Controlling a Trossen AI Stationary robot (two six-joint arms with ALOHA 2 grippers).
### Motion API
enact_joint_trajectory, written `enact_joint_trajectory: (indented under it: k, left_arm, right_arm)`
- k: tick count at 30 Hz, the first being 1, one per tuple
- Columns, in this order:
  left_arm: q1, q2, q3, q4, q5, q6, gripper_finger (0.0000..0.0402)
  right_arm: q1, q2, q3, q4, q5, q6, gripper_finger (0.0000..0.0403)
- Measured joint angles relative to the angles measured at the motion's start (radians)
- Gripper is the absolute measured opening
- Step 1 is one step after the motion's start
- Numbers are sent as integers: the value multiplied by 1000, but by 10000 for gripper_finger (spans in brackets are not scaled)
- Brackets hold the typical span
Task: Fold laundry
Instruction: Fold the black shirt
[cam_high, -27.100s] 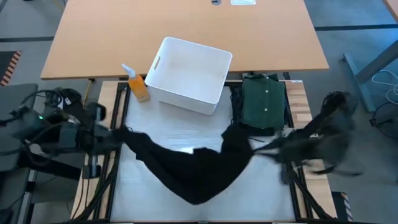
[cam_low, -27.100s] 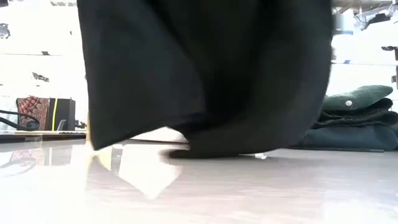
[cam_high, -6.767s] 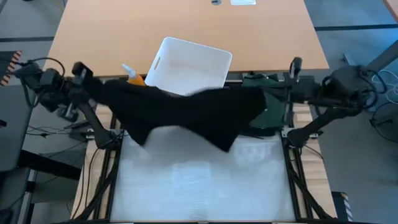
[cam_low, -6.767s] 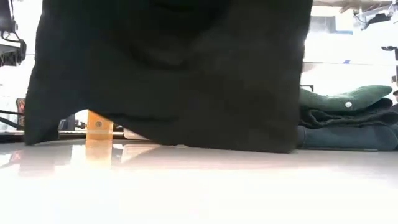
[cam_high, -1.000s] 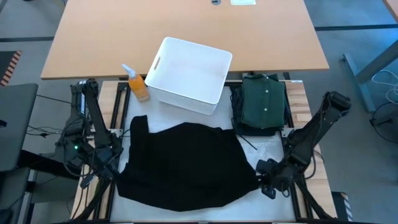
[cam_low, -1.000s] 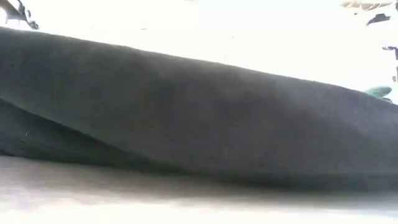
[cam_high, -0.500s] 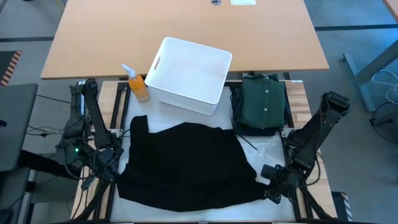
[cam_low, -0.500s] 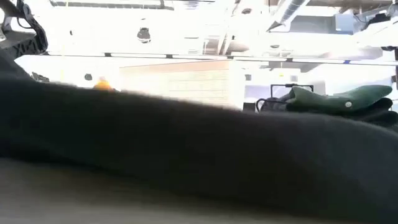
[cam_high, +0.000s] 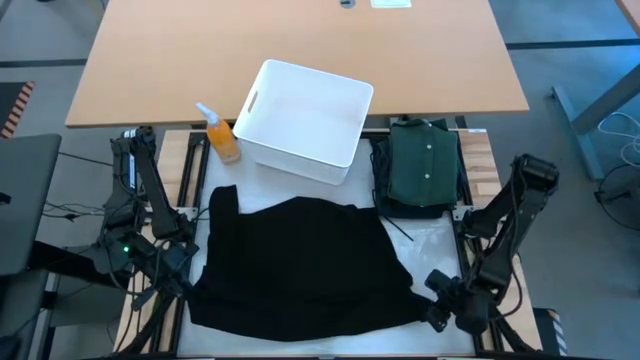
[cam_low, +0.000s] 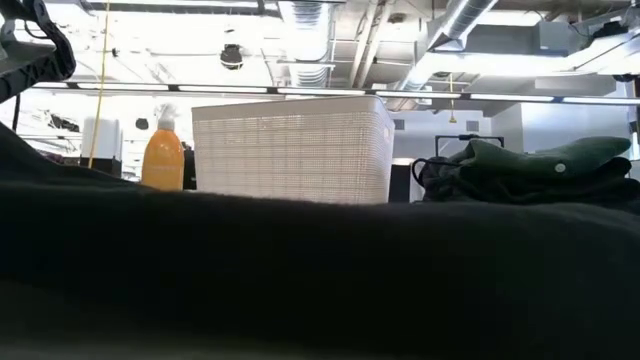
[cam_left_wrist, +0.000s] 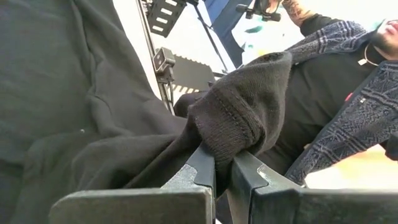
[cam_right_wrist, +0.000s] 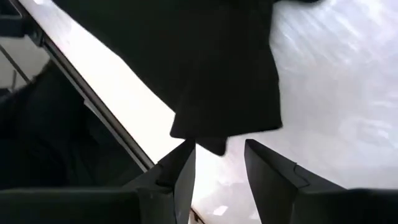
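Note:
A black garment (cam_high: 300, 265) lies spread flat on the white table top and fills the lower half of the low view (cam_low: 320, 280). At its left edge my left gripper (cam_high: 182, 268) is shut on a bunched, ribbed piece of it (cam_left_wrist: 239, 124). My right gripper (cam_high: 443, 303) stands open off the garment's near right corner (cam_right_wrist: 217, 134), which lies just beyond its fingertips, untouched. A folded dark green buttoned shirt (cam_high: 425, 165) rests on top of a stack of dark clothes at the far right (cam_low: 540, 170). My left gripper pinches a bunched, ribbed edge of the black garment (cam_left_wrist: 233, 146) between its two fingers, several layers thick. The bunch bulges out past the fingertips. The rest of the garment trails slack from the hold onto the table.
A white plastic bin (cam_high: 305, 120) and an orange spray bottle (cam_high: 222, 135) stand at the table's far edge, beyond the garment. Bare table shows right of the garment (cam_high: 430, 240). A person in a patterned sleeve (cam_left_wrist: 348, 93) is beyond the table's near side.
My right gripper has drawn back from the garment's near right corner toward the table's near right. The black garment has sunk flat onto the table; in the low view it now leaves the bin, the bottle and the green stack in sight.

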Motion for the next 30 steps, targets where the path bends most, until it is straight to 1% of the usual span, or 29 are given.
enact_joint_trajectory:
  k: [5,10,13,19,26,30]
  left_arm:
    - [0,0,0,-1,1,-9,0]
    - [0,0,0,-1,0,-10,0]
    - [0,0,0,-2,0,-10,0]
    - [0,0,0,-6,0,-10,0]
    - [0,0,0,-11,0,-10,0]
    - [0,0,0,-28,0,-12,0]
  right_arm:
    - [0,6,0,11,35,49,163]
    - [11,-20,0,-2,125,81,163]
    - [11,-35,0,-39,155,112,163]
    - [7,-36,0,-113,159,152,163]
    - [1,-37,0,-106,162,157,163]
    - [0,-37,0,-98,188,171,163]
